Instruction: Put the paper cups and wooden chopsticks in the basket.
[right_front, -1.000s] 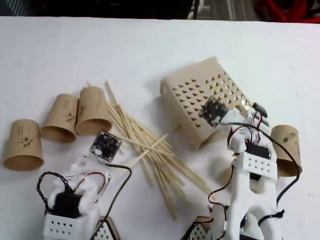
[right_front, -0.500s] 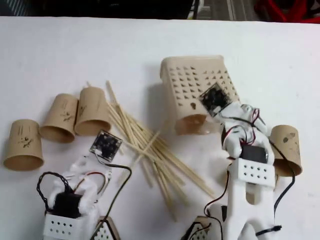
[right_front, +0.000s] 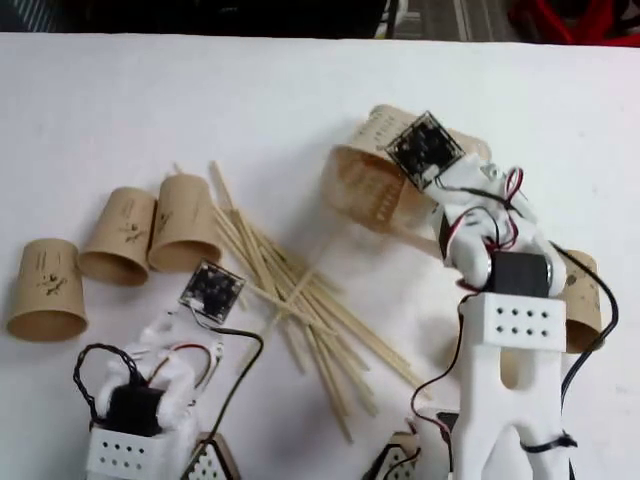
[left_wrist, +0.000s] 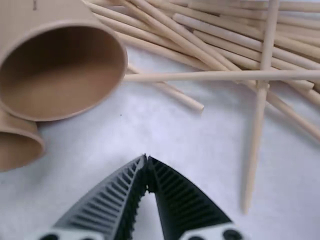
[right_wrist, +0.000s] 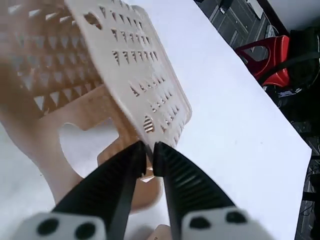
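My right gripper (right_wrist: 148, 150) is shut on the rim of the beige perforated basket (right_wrist: 125, 60), holding it tilted off the table. From above, the basket (right_front: 365, 185) hangs right of centre in front of the right arm (right_front: 505, 300). Three paper cups lie on their sides at the left (right_front: 45, 290) (right_front: 120, 235) (right_front: 185, 220). A further cup (right_front: 585, 300) lies half hidden behind the right arm. The wooden chopsticks (right_front: 300, 300) are strewn in a pile mid-table. My left gripper (left_wrist: 146, 172) is shut and empty, low over the table just short of a cup's mouth (left_wrist: 60, 70) and the chopsticks (left_wrist: 225, 40).
The white table (right_front: 250, 90) stretches bare to the far side and at the far right. A red chair (right_wrist: 280, 55) and dark gear stand beyond the table's edge. The left arm's base (right_front: 130, 420) sits at the front left.
The right arm has raised the basket from lying on its side and swung it away from the front, tipping it. The left arm, cups and most chopsticks stayed put.
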